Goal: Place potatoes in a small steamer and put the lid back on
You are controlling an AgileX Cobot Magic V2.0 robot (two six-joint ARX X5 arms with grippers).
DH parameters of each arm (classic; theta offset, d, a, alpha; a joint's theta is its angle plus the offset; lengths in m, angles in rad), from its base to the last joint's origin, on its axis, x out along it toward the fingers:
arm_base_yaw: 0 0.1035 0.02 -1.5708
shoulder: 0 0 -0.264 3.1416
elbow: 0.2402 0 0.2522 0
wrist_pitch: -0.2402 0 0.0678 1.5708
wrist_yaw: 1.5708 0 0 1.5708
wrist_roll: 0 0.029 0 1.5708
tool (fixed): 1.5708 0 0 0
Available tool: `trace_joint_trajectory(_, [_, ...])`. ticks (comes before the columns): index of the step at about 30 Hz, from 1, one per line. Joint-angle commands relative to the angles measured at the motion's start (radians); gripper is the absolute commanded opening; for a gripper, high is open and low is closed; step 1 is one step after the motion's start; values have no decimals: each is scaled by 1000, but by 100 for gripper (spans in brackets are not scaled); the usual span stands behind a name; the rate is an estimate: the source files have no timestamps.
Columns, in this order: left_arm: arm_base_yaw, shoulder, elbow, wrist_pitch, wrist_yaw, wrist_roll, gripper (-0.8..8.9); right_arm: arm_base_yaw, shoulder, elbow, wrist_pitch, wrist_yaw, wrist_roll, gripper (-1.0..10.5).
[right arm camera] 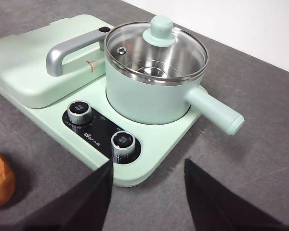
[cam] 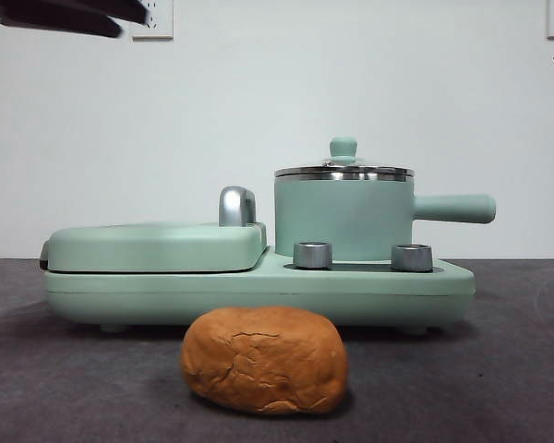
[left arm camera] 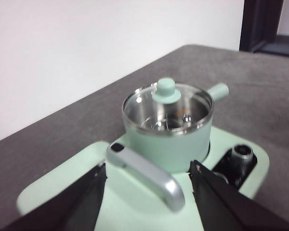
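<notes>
Nothing started: glass lid [right arm camera: 156,48] sits on steamer pot [cam: 343,221], bread roll [cam: 264,359] on table out front. Left gripper [left arm camera: 149,180] and right gripper [right arm camera: 147,180] hover, jaws spread, empty. Next, lift lid by knob.

You have an orange-brown bread roll [cam: 264,360] with pale cracks at six o'clock. The steamer [cam: 343,219] is mint green with a steel rim; its clear lid [right arm camera: 156,46] carries a mint knob. The griddle cover [cam: 152,246] is the same green, its handle [right arm camera: 70,48] silver. The table [cam: 517,369] is dark grey.
</notes>
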Motion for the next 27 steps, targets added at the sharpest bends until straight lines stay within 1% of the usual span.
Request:
trace_joint_trajectory(1, [-32, 79, 44, 70, -18, -41, 276, 5, 3, 18, 13, 0, 14, 232])
trace_joint_trajectory(5, [-71, 197, 106, 113, -33, -42, 276, 5, 3, 18, 14, 4, 14, 232])
trace_joint_trajectory(16, [-150, 562, 391, 111, -32, -42, 276, 4, 3, 18, 14, 6, 14, 232])
trace_joint_trajectory(22, [-191, 730, 550, 108, -32, -41, 276, 4, 4, 18, 15, 33, 13, 232])
trace_joint_trajectory(27, [-222, 847, 654, 107, -32, -41, 276, 4, 4, 18, 16, 32, 14, 232])
